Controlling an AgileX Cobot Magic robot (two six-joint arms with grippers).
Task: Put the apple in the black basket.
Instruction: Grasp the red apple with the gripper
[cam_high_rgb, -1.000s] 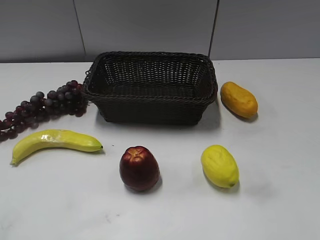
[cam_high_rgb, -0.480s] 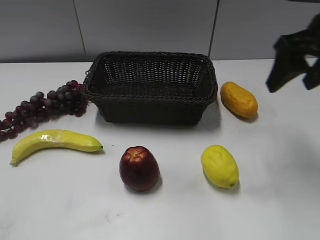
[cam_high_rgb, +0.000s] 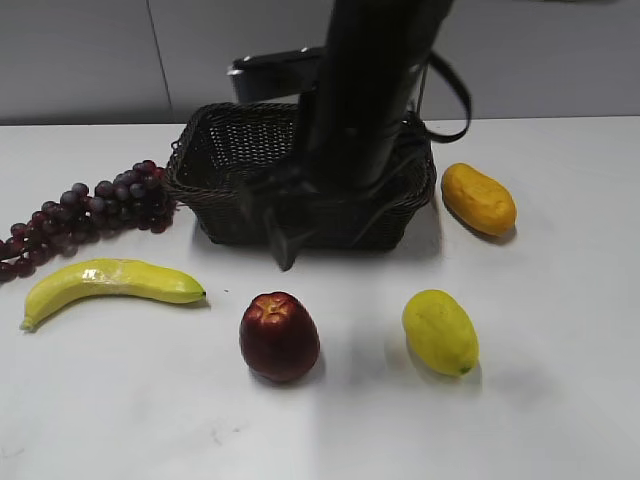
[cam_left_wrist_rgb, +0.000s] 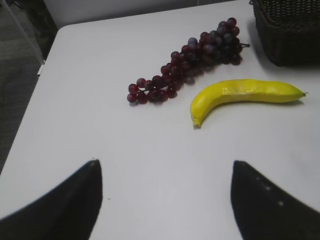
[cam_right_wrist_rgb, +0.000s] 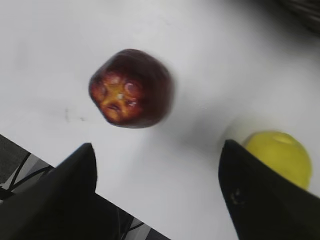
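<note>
The dark red apple (cam_high_rgb: 279, 337) stands on the white table in front of the black basket (cam_high_rgb: 200, 160). My right arm reaches down across the basket's front, and its gripper (cam_high_rgb: 275, 225) hangs open above and just behind the apple. In the right wrist view the apple (cam_right_wrist_rgb: 131, 88) lies ahead of the open, empty jaws (cam_right_wrist_rgb: 158, 147), blurred by motion. My left gripper (cam_left_wrist_rgb: 165, 167) is open and empty over bare table at the far left; it does not show in the exterior view. A corner of the basket (cam_left_wrist_rgb: 290, 30) shows in the left wrist view.
A yellow lemon-like fruit (cam_high_rgb: 440, 331) lies right of the apple and also shows in the right wrist view (cam_right_wrist_rgb: 277, 155). An orange oval fruit (cam_high_rgb: 478, 198) lies right of the basket. A banana (cam_high_rgb: 110, 282) and dark grapes (cam_high_rgb: 90, 210) lie on the left.
My right arm has swung in from the upper right to the middle, now covering much of the basket and hanging over the apple. The fruits and the basket have not moved.
</note>
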